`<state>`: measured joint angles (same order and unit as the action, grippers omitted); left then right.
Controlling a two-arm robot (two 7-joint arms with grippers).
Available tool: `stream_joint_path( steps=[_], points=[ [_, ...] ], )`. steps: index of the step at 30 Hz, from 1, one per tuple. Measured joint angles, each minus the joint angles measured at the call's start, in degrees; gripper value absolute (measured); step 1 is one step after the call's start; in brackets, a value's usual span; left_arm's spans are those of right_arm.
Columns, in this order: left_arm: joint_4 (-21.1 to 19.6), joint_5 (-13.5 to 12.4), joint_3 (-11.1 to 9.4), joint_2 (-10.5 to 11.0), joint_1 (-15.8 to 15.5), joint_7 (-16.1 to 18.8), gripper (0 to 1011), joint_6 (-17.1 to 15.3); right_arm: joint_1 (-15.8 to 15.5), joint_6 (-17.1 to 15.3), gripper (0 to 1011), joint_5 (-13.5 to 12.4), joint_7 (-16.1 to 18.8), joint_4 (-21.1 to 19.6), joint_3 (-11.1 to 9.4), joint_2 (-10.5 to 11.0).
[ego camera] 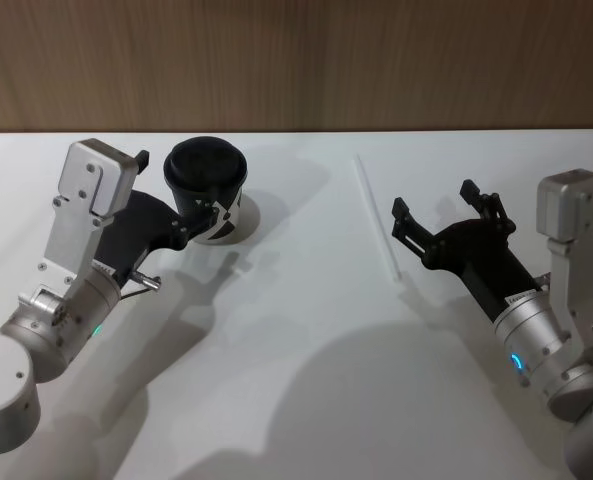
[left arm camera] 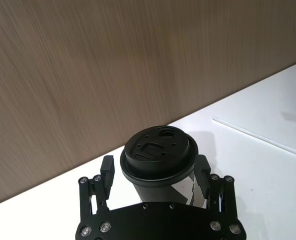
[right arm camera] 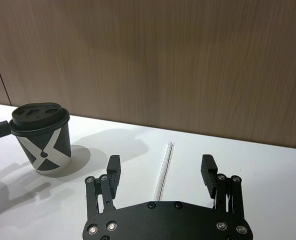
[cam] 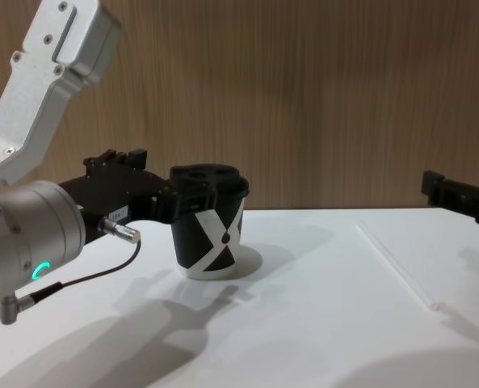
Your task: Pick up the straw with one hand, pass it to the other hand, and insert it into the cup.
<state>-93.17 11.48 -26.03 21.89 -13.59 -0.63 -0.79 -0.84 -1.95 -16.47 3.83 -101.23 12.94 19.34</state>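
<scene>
The black cup (ego camera: 208, 180) with a white X pattern stands upright on the white table at the back left. My left gripper (ego camera: 168, 197) reaches it from the side; in the left wrist view its fingers (left arm camera: 107, 172) flank the cup (left arm camera: 157, 150) with small gaps, open. The thin white straw (ego camera: 376, 222) lies flat on the table, right of centre, running front to back. My right gripper (ego camera: 433, 200) hovers open just to the right of the straw. In the right wrist view the straw (right arm camera: 163, 167) lies ahead, between the spread fingers (right arm camera: 207, 165).
A wood-panel wall (ego camera: 296, 60) closes off the table's far edge. A thin dark cable with a metal plug (cam: 118, 230) hangs from the left arm. Bare white tabletop (ego camera: 296, 340) stretches between the two arms.
</scene>
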Motion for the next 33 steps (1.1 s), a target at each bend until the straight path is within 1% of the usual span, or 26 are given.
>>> stream_joint_path(
  steps=[33],
  points=[
    [0.00,0.00,0.00,0.00,0.00,0.00,1000,0.00,0.00,0.00,1001,0.00,0.00,0.00,0.00,0.00]
  ],
)
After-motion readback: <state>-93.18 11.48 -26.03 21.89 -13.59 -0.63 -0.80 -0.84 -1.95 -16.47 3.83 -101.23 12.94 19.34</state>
